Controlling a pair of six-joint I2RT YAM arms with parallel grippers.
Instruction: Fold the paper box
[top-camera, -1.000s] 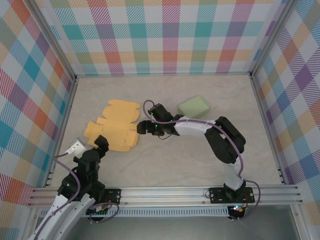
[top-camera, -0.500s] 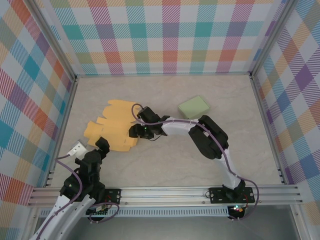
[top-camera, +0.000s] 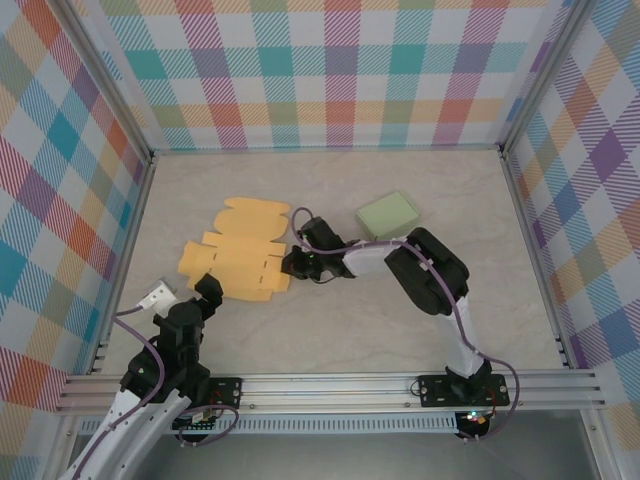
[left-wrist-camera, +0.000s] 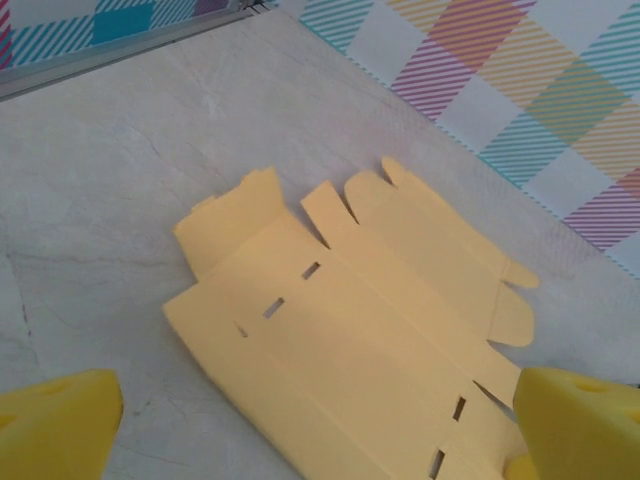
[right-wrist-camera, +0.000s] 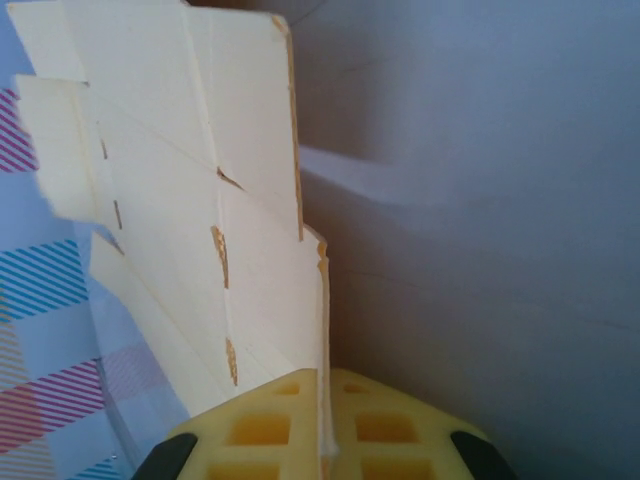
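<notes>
Two yellow pads (right-wrist-camera: 262, 432) of the right gripper (top-camera: 294, 265) are pressed together on the edge of the paper box (top-camera: 236, 256) nearest to them. The box is a flat orange-yellow die-cut sheet that spreads out ahead of those fingers on the table (top-camera: 350, 330). The pinch takes only a thin strip at the rim, seemingly at the corner of a side panel, though the wrist view is too close to say which one. The left gripper (top-camera: 203, 296) hangs with its jaws wide apart. The sheet lies just ahead of it and it touches nothing.

The step in hand looks like pulling the sheet by that pinched edge to the right across the table. To do it well, the right gripper should stay low and drag sideways rather than swing up, since the light card would likely slide across the smooth table. The bite is shallow, so a slow move suits it. The free left gripper could press down on the middle panels ahead of it to pin the sheet later, when a flap is turned. The slits and rounded tabs need to stay flat for later locking.

No brand, label or writing shows on the sheet, which has only cuts and creases. The small green box (top-camera: 388, 213) beyond the right gripper also looks plain from above.
</notes>
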